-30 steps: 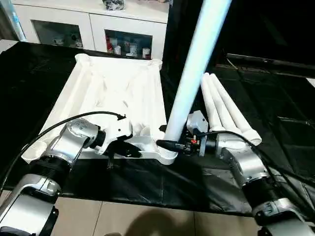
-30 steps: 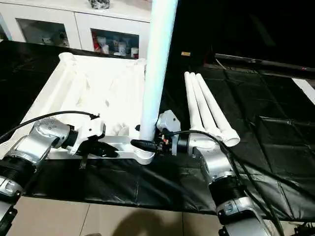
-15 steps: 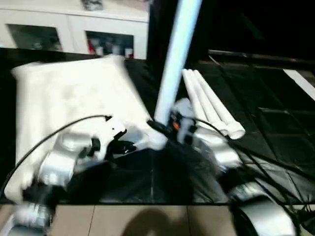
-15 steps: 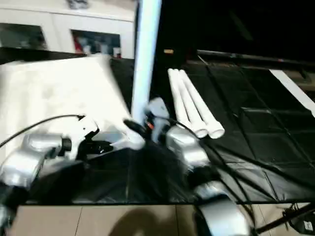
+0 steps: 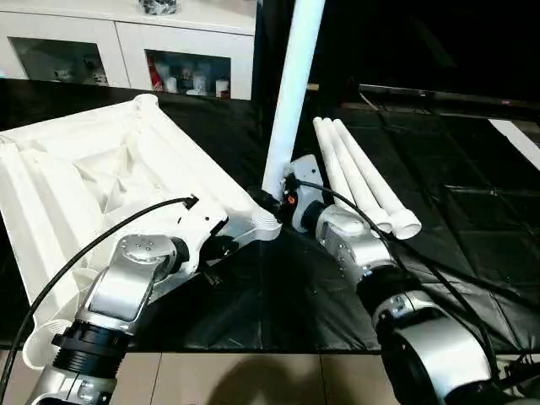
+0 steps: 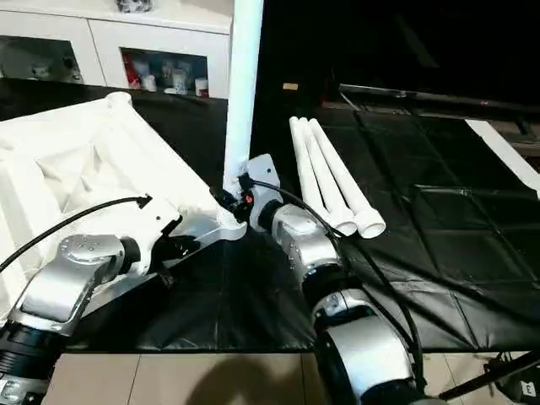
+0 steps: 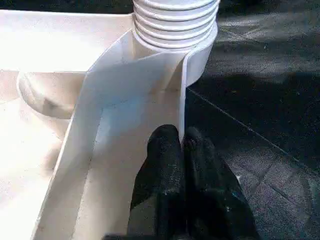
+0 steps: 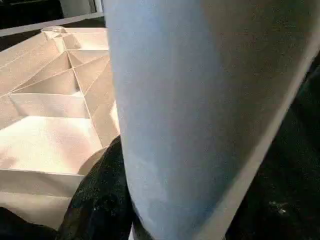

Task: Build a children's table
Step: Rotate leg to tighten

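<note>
Three loose legs (image 5: pixel 363 173) lie side by side on the black mat (image 5: pixel 456 219) at centre right of the head view, just beside the right gripper (image 5: pixel 272 202). That gripper is clamped around the base of a fourth leg (image 5: pixel 291 93), which stands upright in the tabletop's near corner socket (image 5: pixel 268 226) (its ribbed collar shows in the left wrist view). The tabletop (image 5: pixel 93 181) lies underside up across the left half of the frame. At lower centre left, the left gripper (image 7: pixel 181 145) has its fingers pressed together over the tabletop's thin edge wall, close to that socket.
</note>
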{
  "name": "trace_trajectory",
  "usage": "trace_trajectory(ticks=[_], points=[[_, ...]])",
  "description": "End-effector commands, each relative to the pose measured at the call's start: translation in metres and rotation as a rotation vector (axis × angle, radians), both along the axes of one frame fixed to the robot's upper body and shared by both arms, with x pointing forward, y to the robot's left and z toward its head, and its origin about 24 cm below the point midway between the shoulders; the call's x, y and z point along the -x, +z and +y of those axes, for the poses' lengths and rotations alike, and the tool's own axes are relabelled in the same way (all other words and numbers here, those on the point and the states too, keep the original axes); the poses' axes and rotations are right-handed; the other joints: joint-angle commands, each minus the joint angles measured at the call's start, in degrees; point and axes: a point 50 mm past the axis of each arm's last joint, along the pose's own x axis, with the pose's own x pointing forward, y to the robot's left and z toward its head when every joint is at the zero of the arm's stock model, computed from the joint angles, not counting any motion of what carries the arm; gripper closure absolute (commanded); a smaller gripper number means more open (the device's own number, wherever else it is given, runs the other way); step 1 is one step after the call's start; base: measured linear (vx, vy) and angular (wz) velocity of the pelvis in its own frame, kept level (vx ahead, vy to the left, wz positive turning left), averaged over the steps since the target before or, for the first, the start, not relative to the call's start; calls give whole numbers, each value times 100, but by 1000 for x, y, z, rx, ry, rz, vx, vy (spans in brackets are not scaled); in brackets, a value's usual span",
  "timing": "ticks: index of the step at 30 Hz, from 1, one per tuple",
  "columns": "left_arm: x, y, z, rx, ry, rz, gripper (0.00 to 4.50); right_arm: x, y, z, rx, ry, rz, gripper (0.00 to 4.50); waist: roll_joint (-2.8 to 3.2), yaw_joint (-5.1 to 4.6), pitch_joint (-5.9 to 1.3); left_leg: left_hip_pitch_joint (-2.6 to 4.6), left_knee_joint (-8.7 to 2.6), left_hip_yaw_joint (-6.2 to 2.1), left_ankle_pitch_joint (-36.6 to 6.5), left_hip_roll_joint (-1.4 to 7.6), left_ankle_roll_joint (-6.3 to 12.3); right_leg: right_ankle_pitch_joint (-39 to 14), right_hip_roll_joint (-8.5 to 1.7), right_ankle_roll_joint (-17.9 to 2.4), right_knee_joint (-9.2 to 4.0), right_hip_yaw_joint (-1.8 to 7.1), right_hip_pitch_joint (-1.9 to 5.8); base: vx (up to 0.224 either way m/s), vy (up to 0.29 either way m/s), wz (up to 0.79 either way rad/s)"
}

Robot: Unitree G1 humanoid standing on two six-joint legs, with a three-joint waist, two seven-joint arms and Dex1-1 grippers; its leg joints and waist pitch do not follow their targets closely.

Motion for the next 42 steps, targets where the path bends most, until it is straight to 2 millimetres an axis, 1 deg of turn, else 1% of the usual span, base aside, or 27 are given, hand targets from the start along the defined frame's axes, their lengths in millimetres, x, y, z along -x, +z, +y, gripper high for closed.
trace_trajectory(ticks=[1, 3, 4, 5, 7, 8, 9, 10, 14, 15, 16, 19, 20, 22, 24, 25, 26, 29, 30, 31, 32, 33, 34, 36, 38, 40, 42], points=[[-5, 10, -8, -13, -12, -62, 450, 19, -39, 4, 56, 16, 178, 204, 126, 26, -235, 30, -417, -116, -1826, 262, -39, -2103, -511, -847, -524, 340, 178, 0, 0, 0], [-7, 12, -8, -10, -12, -70, 450, 18, -39, 3, 49, -6, 174, 181, 142, 47, -256, 34, -406, -108, -1738, 266, -51, -1929, -532, -890, -523, 355, 181, 0, 0, 0], [-7, 12, -8, -10, -12, -70, 450, 18, -39, 3, 49, -6, 174, 163, 133, 43, -276, 35, -399, -108, -1644, 267, -66, -1744, -511, -931, -483, 350, 190, 0, 0, 0], [-8, 12, -8, -8, -12, -73, 450, 17, -39, 2, 46, -12, 172, 163, 134, 38, -267, 15, -405, -96, -1564, 261, -33, -1462, -491, -1008, -456, 343, 201, 0, 0, 0], [-10, 13, -8, -6, -21, -92, 450, 17, -38, 0, 28, 1, 170, 137, 143, 41, -268, 15, -401, -94, -1574, 253, -9, -1461, -497, -1013, -465, 339, 211, 0, 0, 0], [-11, 14, -7, -6, -26, -98, 450, 18, -38, 0, 24, 8, 168, 137, 140, 40, -270, 9, -403, -96, -1546, 258, -1, -1434, -499, -1016, -459, 342, 217, 0, 0, 0], [-12, 14, -7, -4, -33, -103, 450, 18, -38, -1, 17, 18, 166, 130, 154, 42, -268, 7, -404, -99, -1556, 255, 6, -1443, -497, -1017, -460, 340, 217, 0, 0, 0], [-12, 14, -7, -3, -39, -106, 450, 18, -38, -1, 13, 25, 165, 122, 146, 39, -268, 4, -402, -96, -1567, 254, 8, -1461, -499, -1012, -466, 341, 221, 0, 0, 0], [-14, 15, -5, -10, -82, -111, 450, 21, -40, -8, 28, 59, 130, 88, 157, 56, -258, 16, -400, -97, -1671, 254, 24, -1740, -512, -946, -500, 341, 215, 0, 0, 0], [-14, 14, -5, -12, -90, -108, 450, 21, -41, -11, 29, 55, 128, 88, 182, 53, -251, 8, -410, -105, -1666, 254, 10, -1802, -514, -949, -502, 342, 215, 0, 0, 0], [-14, 14, -4, -18, -99, -109, 450, 21, -41, -13, 22, 56, 127, 78, 175, 55, -259, 22, -401, -102, -1676, 256, -3, -1823, -510, -961, -507, 338, 207, 0, 0, 0], [-16, 13, -2, -37, -131, -104, 450, 24, -40, -24, -30, 75, 123, 58, 226, 70, -268, 11, -398, -102, -1594, 260, 28, -1574, -507, -1018, -481, 342, 227, 0, 0, 0], [-16, 13, -2, -39, -138, -103, 450, 25, -40, -29, -39, 74, 116, 46, 227, 68, -262, 4, -393, -90, -1561, 250, 75, -1513, -490, -1009, -495, 341, 239, 0, 0, 0], [-17, 12, -1, -42, -144, -102, 450, 25, -40, -32, -46, 71, 112, 24, 220, 83, -275, -10, -378, -87, -1390, 251, 107, -1338, -504, -1078, -464, 344, 258, 0, 0, 0], [-18, 11, -1, -46, -174, -99, 450, 26, -36, -45, -61, 57, 70, 11, 295, 102, -272, -1, -377, -88, -1297, 255, 103, -1175, -494, -1145, -447, 338, 252, 0, 0, 0], [-18, 11, -1, -46, -174, -99, 450, 26, -36, -45, -61, 57, 70, 11, 277, 113, -270, 1, -383, -82, -1295, 254, 113, -1144, -483, -1119, -467, 335, 260, 0, 0, 0], [-18, 10, -1, -45, -184, -96, 450, 26, -34, -48, -67, 58, 54, 5, 262, 122, -296, 9, -367, -81, -1201, 264, 112, -893, -485, -1182, -417, 336, 267, 0, 0, 0], [-18, 8, -1, -48, -222, -88, 450, 31, -29, -56, -72, 100, 38, 5, 261, 180, -307, 0, -339, -64, -969, 256, 211, -506, -489, -1253, -381, 340, 289, 0, 0, 0], [-18, 8, -1, -48, -222, -88, 450, 31, -29, -56, -72, 100, 38, 5, 254, 172, -293, -9, -346, -65, -954, 246, 239, -492, -468, -1249, -388, 335, 293, 0, 0, 0], [-18, 8, -1, -49, -249, -87, 450, 34, -27, -61, -64, 129, 21, 5, 234, 180, -285, -11, -349, -66, -975, 245, 258, -570, -476, -1232, -405, 328, 296, 0, 0, 0], [-17, 6, 1, -60, -291, -83, 450, 38, -22, -71, -42, 175, -2, 5, 236, 199, -284, -7, -342, -63, -995, 245, 267, -663, -482, -1174, -412, 331, 300, 0, 0, 0], [-17, 6, 1, -60, -291, -83, 450, 38, -22, -71, -42, 175, -2, 5, 236, 199, -284, -7, -342, -63, -995, 245, 267, -663, -482, -1174, -412, 331, 300, 0, 0, 0], [-16, 5, 1, -63, -318, -76, 450, 41, -19, -77, -22, 207, -19, 5, 225, 218, -282, -6, -347, -67, -993, 249, 278, -751, -483, -1092, -420, 332, 303, 0, 0, 0], [-14, 3, 3, -76, -367, -69, 450, 44, -13, -87, 5, 248, -32, 5, 210, 229, -264, -2, -351, -66, -1073, 239, 265, -993, -481, -1049, -452, 327, 291, 0, 0, 0], [-13, 2, 5, -80, -402, -53, 450, 44, -7, -95, 33, 276, -48, 5, 208, 247, -267, 8, -347, -67, -1149, 243, 236, -1268, -495, -974, -466, 329, 284, 0, 0, 0], [-13, 2, 5, -81, -426, -49, 450, 45, -3, -99, 43, 298, -49, 5, 211, 261, -271, 10, -342, -64, -1119, 248, 224, -1262, -498, -978, -462, 333, 278, 0, 0, 0], [-12, 2, 7, -74, -453, -41, 450, 45, 1, -101, 65, 329, -50, 5, 220, 282, -285, 18, -334, -62, -1003, 256, 230, -992, -486, -1052, -430, 327, 275, 0, 0, 0]])
